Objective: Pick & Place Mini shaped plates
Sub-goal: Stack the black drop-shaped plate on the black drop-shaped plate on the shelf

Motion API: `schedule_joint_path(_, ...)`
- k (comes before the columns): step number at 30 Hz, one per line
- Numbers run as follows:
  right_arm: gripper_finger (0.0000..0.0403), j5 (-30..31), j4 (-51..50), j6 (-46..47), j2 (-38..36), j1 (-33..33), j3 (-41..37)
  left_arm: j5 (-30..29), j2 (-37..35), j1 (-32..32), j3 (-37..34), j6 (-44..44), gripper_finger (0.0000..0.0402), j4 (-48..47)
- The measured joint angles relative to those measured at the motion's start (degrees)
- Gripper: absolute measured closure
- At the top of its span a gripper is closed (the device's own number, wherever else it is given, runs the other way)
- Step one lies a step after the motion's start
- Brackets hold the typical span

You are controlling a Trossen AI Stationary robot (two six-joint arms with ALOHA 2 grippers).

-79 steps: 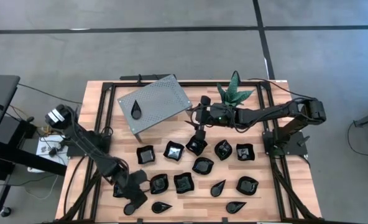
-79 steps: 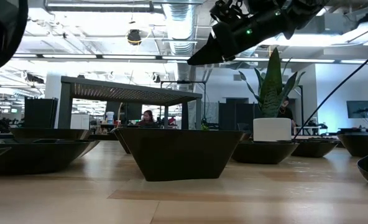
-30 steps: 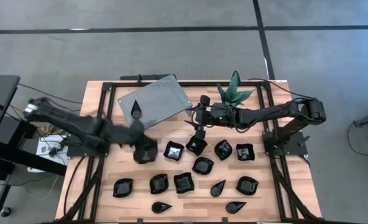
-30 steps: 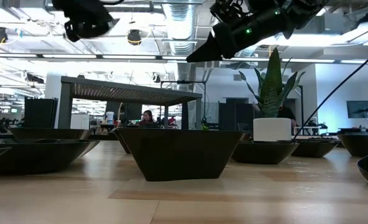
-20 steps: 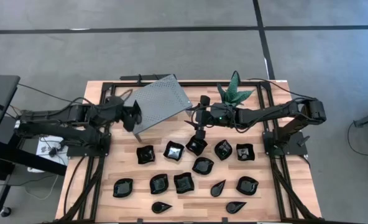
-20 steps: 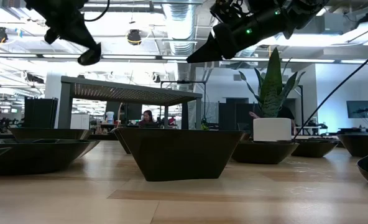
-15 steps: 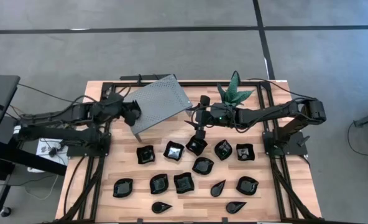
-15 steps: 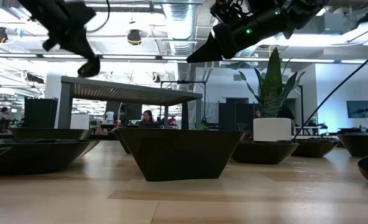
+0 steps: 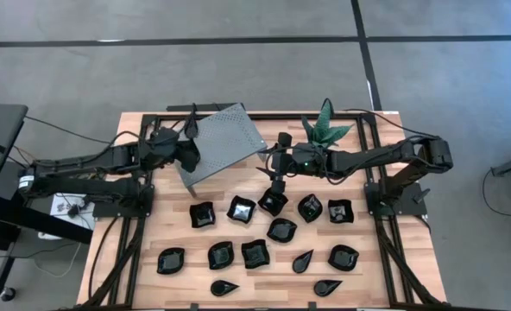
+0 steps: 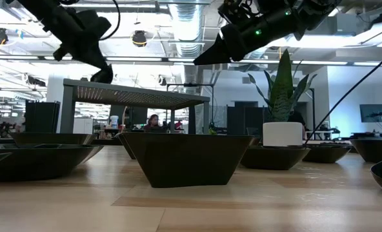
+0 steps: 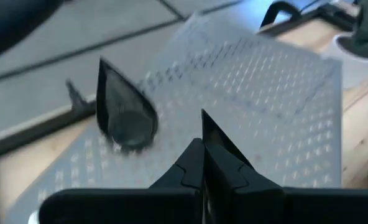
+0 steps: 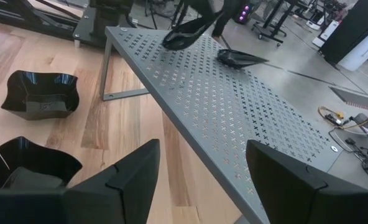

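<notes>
- left gripper (image 9: pixel 189 154) over the grey stand (image 9: pixel 230 138), jaws pinched on a black plate (image 12: pixel 185 34); teardrop plate (image 11: pixel 123 112) already there; should lower gently, release beside it
- right gripper (image 9: pixel 274 183) jaws wide, above worktop plates (image 9: pixel 272 202)

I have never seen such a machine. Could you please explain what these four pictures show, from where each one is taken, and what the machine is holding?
It is a robot with two dark arms at a wooden table. One picture looks down from above, one looks level across the table top, and two come from cameras on the wrists. Small black plates lie on the table, beside a grey perforated stand and a green plant. The left gripper, shut, holds what seems to be a teardrop plate over the stand, where another plate already lies. The right gripper hangs open above the plates, empty.
</notes>
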Motion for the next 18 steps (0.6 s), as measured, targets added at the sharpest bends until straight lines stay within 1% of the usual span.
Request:
schedule_joint_path(2, 0.0168, 0.0, 0.0, 0.0, 0.0, 0.0, 0.0, -1.8, -0.2, 0.5, 0.1, 2.4, 0.0398, 1.4)
schedule_joint_path(6, 0.0168, 0.0, 0.1, 0.0, 0.0, 0.0, 0.0, -2.3, -0.3, 2.9, 1.2, 5.2, 0.0398, 2.5)
schedule_joint_path(10, 0.0168, -0.1, 0.2, -0.3, 0.0, 0.0, 0.0, -2.3, -0.3, 6.0, 1.7, 10.2, 0.0398, 8.5)
schedule_joint_path(14, 0.0168, -0.1, 0.2, -0.5, 0.0, 0.0, 0.0, -2.3, -0.1, 11.1, 1.7, 16.6, 0.0398, 13.2)
schedule_joint_path(17, 0.0168, -0.1, 0.5, -0.5, 0.0, 0.0, 0.0, -2.1, 0.5, 15.8, 1.7, 18.0, 0.0398, 13.6)
schedule_joint_path(18, 0.0168, -0.1, 0.6, -0.5, 0.0, 0.0, 0.0, -1.0, 1.0, 17.3, 1.8, 18.1, 0.0398, 13.5)
